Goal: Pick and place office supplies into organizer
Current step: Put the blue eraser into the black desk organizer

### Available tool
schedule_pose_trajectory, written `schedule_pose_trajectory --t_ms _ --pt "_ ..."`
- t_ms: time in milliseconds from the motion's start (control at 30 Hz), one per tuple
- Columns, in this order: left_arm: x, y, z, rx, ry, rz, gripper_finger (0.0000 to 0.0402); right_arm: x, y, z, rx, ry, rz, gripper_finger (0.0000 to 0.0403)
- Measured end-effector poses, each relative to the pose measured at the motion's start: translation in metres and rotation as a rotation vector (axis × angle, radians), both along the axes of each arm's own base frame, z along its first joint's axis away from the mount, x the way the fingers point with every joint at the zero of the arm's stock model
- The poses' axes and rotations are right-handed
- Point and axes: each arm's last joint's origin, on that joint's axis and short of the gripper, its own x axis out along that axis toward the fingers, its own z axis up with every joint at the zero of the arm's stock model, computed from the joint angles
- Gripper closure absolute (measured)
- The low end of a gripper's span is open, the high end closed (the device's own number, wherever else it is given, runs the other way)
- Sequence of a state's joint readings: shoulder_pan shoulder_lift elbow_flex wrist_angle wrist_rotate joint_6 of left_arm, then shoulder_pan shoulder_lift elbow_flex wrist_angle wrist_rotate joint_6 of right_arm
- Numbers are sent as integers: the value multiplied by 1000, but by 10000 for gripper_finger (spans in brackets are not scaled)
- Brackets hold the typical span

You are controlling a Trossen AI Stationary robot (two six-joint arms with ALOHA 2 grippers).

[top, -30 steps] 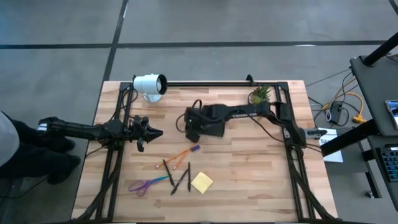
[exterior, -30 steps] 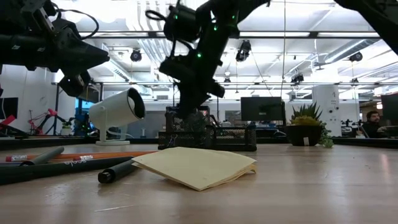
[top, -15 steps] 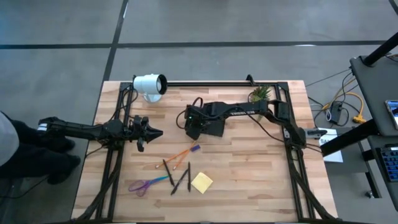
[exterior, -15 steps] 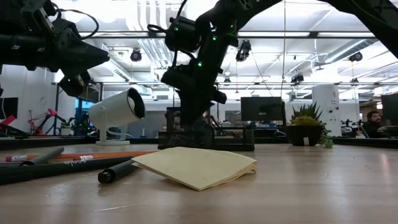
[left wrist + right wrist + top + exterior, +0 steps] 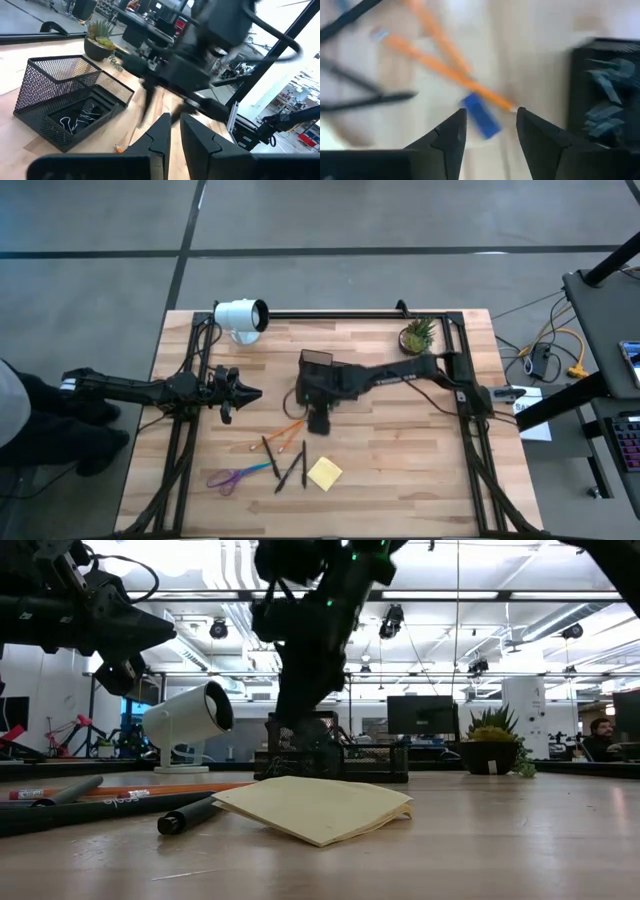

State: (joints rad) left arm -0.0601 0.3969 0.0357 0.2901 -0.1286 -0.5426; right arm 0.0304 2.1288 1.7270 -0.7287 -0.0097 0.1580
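1. The left gripper (image 5: 250, 393) is hovering over the table's left part, its fingers pressed together on nothing, well apart from the loose supplies; this arm is waiting.
2. The scissors (image 5: 236, 475) are lying nearest the table's front left, and the three black pens (image 5: 290, 465) are lying close together just right of them, long axes running roughly front to back.
3. The orange pens (image 5: 287, 432) are lying slanted, their long axis rising from front-left toward back-right. In the right wrist view an orange pen (image 5: 451, 75) is crossing the frame diagonally, with a separate blue eraser lying beside it, between that gripper's two fingers.
4. The yellow sticky-note pad (image 5: 324, 473) is resting flat in front of the right gripper, a little right of the black pens.
5. The right gripper (image 5: 317, 420) is hanging directly above the back-right end of the orange pens, fingers part open and empty. It is by far the nearer hand, so the next pick looks to be its job; the fingers seem to close more along the pen's axis than across it.
6. The organizer (image 5: 322, 375) is standing just behind the right gripper, a dark clip (image 5: 75, 121) lying in its low compartment, so any carry would be short.
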Motion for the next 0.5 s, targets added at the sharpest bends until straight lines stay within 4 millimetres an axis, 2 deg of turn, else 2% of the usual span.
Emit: schedule_pose_trajectory --t_ms 133,233,333,500 --pt "0 0 0 0 0 0 375 0 28 -9 -67 10 188 252" --pt "0 0 0 -1 0 0 375 1 39 -27 -133 52 236 254" --pt "0 0 0 -1 0 0 375 3 40 -38 -156 75 201 253" --pt "0 0 0 -2 0 0 375 5 28 -46 -132 98 129 243"
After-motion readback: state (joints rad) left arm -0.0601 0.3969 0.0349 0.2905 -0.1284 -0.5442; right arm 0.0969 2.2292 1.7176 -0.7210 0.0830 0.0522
